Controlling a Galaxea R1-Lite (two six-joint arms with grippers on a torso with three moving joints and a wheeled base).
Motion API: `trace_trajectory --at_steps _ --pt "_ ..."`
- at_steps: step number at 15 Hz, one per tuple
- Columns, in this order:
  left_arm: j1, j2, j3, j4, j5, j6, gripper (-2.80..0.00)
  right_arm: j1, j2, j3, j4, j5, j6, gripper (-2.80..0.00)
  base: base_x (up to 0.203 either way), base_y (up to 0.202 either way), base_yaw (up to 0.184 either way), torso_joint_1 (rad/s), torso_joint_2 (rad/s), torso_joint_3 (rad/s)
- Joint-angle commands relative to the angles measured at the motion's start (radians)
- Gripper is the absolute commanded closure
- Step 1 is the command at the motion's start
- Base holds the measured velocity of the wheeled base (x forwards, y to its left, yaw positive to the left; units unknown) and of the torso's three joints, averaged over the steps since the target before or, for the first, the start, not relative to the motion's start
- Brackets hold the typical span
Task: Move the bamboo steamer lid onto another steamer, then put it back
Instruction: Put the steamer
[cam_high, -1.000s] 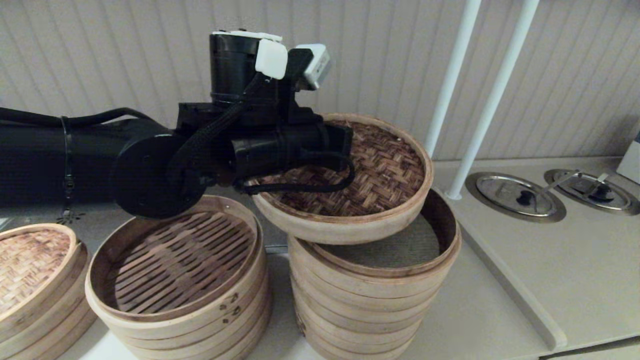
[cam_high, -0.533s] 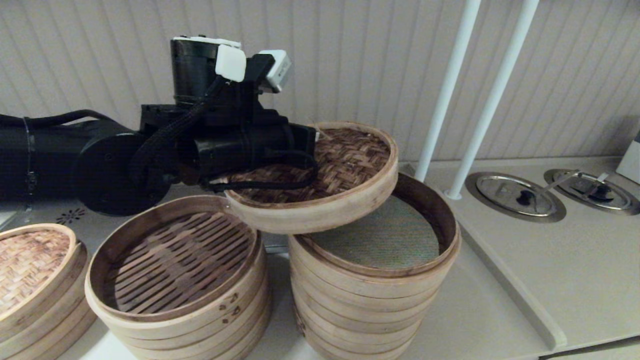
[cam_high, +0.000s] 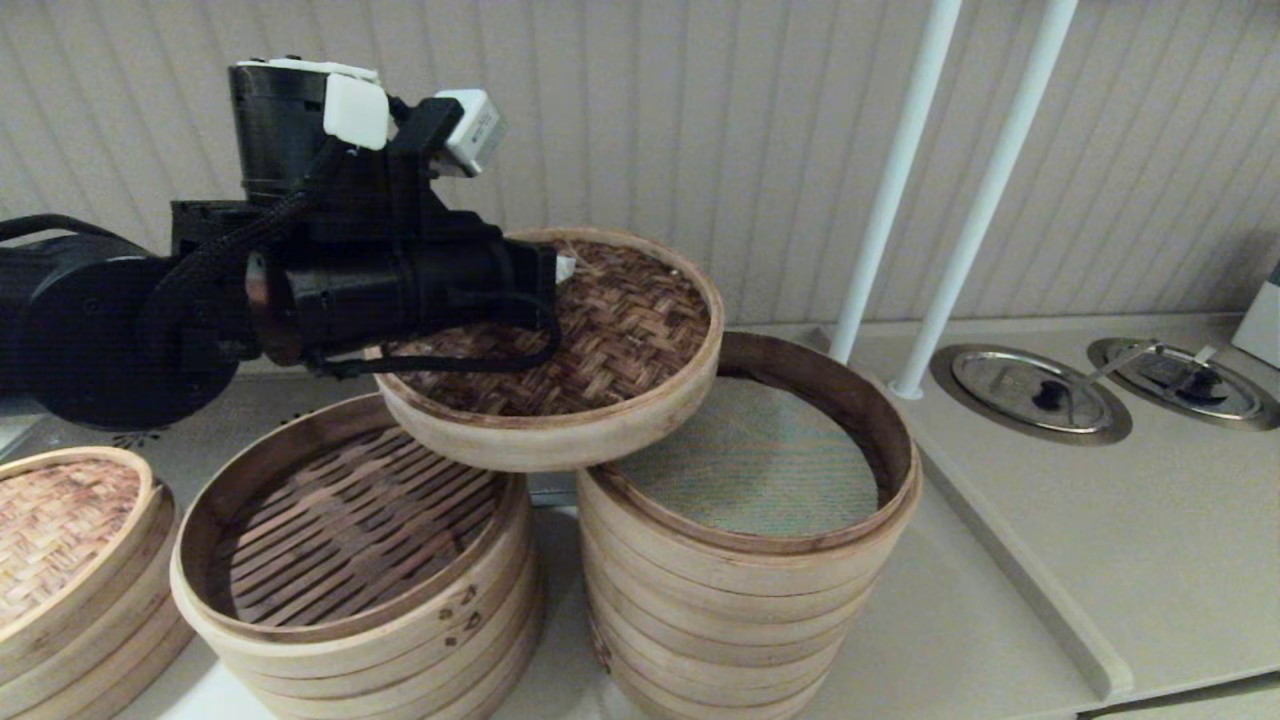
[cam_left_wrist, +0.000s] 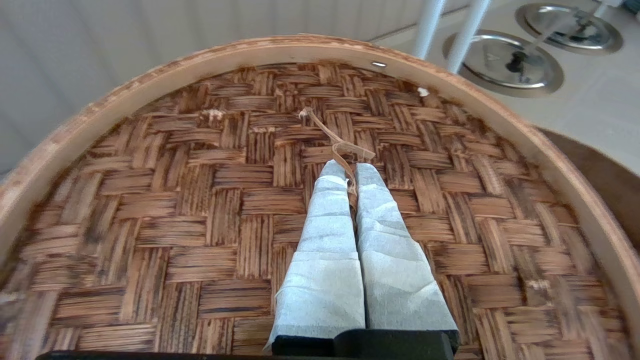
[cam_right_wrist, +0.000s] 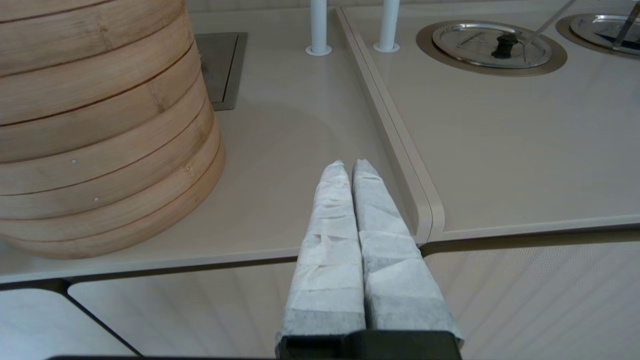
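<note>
Left gripper (cam_left_wrist: 350, 172) has its fingers pinched on the little loop of the lid (cam_high: 600, 340), holding it in the air, tilted, between the short steamer (cam_high: 350, 560) and the tall steamer (cam_high: 750, 560). Right gripper (cam_right_wrist: 348, 170) is parked low over the surface (cam_right_wrist: 300, 150), fingers closed on nothing.

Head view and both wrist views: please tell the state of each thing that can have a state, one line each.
Dark brown herringbone-woven bamboo steamer lid: lifted, tilted, held by its thin loop.
Left gripper: shut on the lid's loop.
Right gripper: shut, empty, parked low at the counter's front edge.
Tall stack of pale bamboo steamer rings: uncovered, mesh liner showing.
Shorter slatted-floor bamboo steamer: uncovered.
Paler tan-woven lid: resting on its steamer.
</note>
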Motion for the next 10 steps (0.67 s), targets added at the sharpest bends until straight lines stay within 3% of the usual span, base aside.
trace_trajectory --at_steps 1,10 --pt "0.035 -0.046 0.031 -0.002 -0.018 0.001 0.0 0.0 0.0 0.003 0.0 0.0 0.001 0.0 0.0 0.0 0.0 0.0 0.0 0.0" --pt "0.17 -0.175 0.197 -0.004 -0.083 0.026 0.0 0.0 0.0 0.003 0.0 0.0 0.001 0.0 0.0 0.0 0.0 0.0 0.0 0.0"
